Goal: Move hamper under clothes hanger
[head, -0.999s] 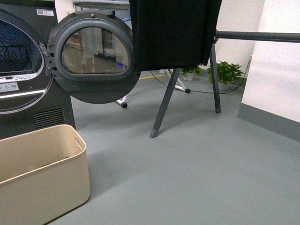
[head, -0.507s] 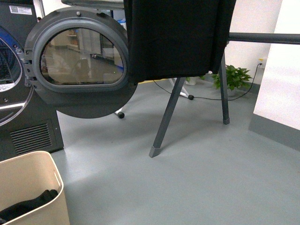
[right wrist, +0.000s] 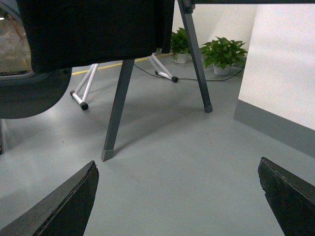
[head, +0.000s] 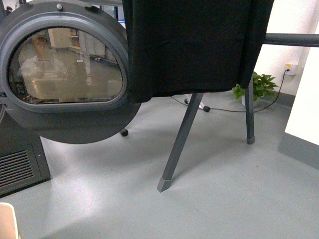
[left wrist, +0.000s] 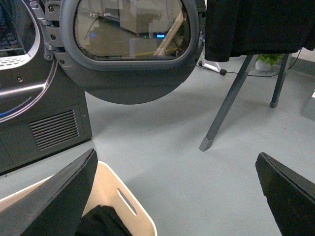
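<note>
Left gripper (left wrist: 175,156) is seen with its two dark fingers spread wide and nothing held between them. One finger lies across the view of the hamper (left wrist: 106,182), though contact cannot be told. Right gripper (right wrist: 177,164) is likewise wide open and empty, with only bare floor beneath it. The cream hamper sits low at the robot's left, just in front of the dryer (left wrist: 29,123). A slot handle is cut near its rim and dark clothing (left wrist: 101,221) lies inside. In the front view only one corner of it shows. The clothes hanger (head: 180,142) stands well apart from it, ahead and to the right, on slanted grey legs. A black garment (head: 194,47) is draped from its bar. The step in hand is judged to be taking hold of the hamper, with the move itself not yet made. A grip on the rim at the slot handle is advised, and the bin is best slid low, not lifted. The open round dryer door (head: 65,69) should be cleared, the near leg should not be knocked, and the bin should be stopped beneath the garment. The floor (head: 224,199) is smooth, grey and level, so sliding should be easy. White walls (head: 306,99), a potted plant (head: 259,87) and a trailing cable (head: 224,108) are seen behind.
</note>
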